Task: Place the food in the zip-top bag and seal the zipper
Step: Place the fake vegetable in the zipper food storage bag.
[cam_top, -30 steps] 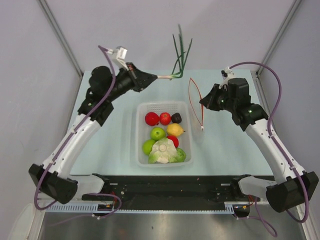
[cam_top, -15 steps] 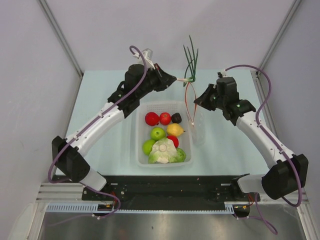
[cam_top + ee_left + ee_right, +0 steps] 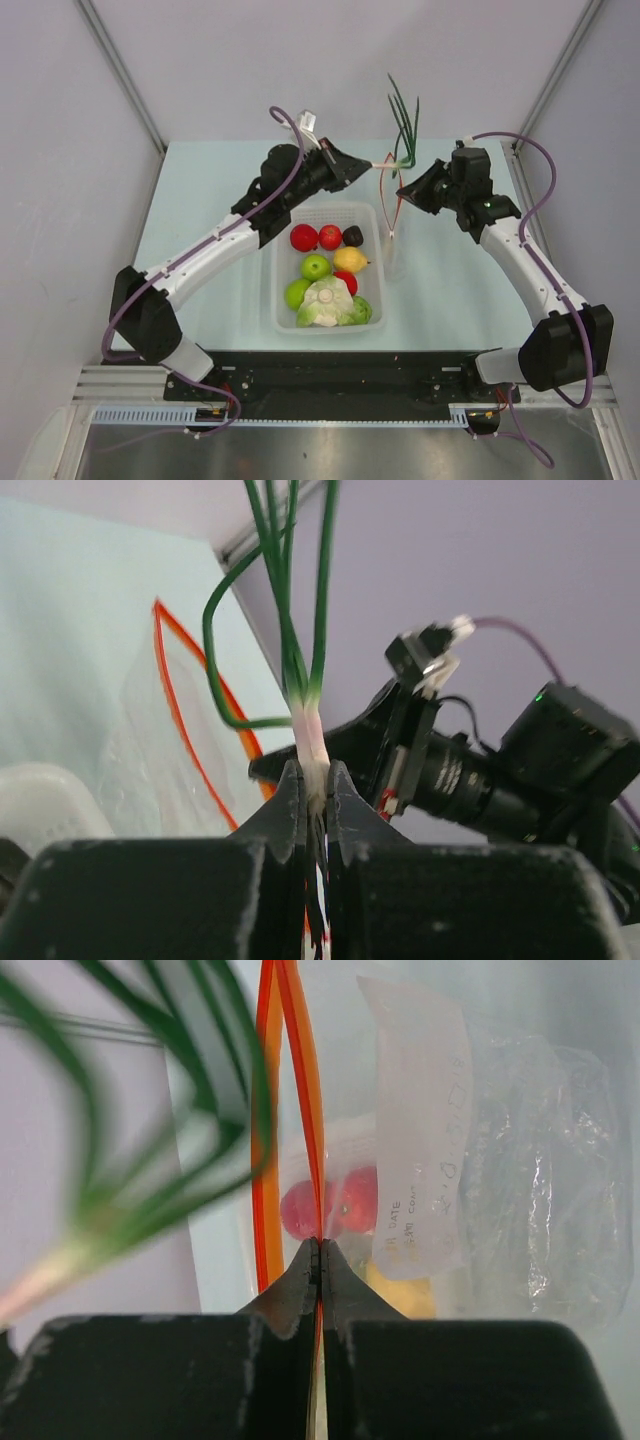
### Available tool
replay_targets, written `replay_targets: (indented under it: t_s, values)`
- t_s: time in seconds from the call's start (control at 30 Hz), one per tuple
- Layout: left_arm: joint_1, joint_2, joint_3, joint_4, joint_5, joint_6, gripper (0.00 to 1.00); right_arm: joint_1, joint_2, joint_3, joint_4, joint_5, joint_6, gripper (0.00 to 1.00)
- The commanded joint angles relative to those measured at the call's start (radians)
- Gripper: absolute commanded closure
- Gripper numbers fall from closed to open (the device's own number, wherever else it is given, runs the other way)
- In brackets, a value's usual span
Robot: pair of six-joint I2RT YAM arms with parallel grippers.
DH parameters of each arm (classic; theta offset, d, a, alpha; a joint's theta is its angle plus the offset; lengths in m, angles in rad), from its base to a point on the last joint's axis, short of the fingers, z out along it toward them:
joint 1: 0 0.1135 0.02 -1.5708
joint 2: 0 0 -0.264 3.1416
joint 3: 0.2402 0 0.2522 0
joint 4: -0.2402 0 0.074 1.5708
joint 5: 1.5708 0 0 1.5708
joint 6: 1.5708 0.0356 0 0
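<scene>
We hold the long green onions point(image 3: 404, 122) in our left pincer point(image 3: 368, 167), which is closed narrow on their pale stem end; the wrist view shows the two fingers pressed against the white and pink stalk while the green leaves fan upward and away toward the far edge of the tabletop point(image 3: 200, 230). Our right pincer point(image 3: 402, 192) is clamped flat on the zipper point(image 3: 384, 200), with the red-orange strip running between its closed fingers. This keeps the zip-top bag point(image 3: 396, 252) up on its side with its mouth parted into a slim loop. The bag sits right of centre on the tabletop, nearer the far edge, just beside the right wall of the white basket point(image 3: 283, 300). The onion stalk is just at the far end of that open mouth, close to the right pincer. We cannot tell whether the stalk touches the strip. The rest of the food lies in the basket: two red fruits point(image 3: 304, 237) and a dark lump point(image 3: 353, 236) along its far side, a pear point(image 3: 350, 260) and green fruit point(image 3: 316, 267) in the middle, and the pale cabbage point(image 3: 328, 303) at its near end.
</scene>
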Motion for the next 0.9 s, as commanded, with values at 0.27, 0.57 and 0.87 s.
replay_targets:
  t_s: [0.27,0.57,0.87]
  values:
    - [-0.029,-0.061,-0.158,-0.080,0.021,0.010,1.00,-0.032,-0.018,0.008,0.037,-0.055,0.036,1.00]
    - [-0.036,-0.081,-0.006,-0.466,-0.043,0.217,1.00,-0.032,-0.034,0.008,0.044,-0.029,0.004,1.00]
    - [-0.072,0.022,0.243,-0.714,0.007,0.383,1.00,0.061,-0.070,0.008,0.128,-0.012,-0.127,1.00]
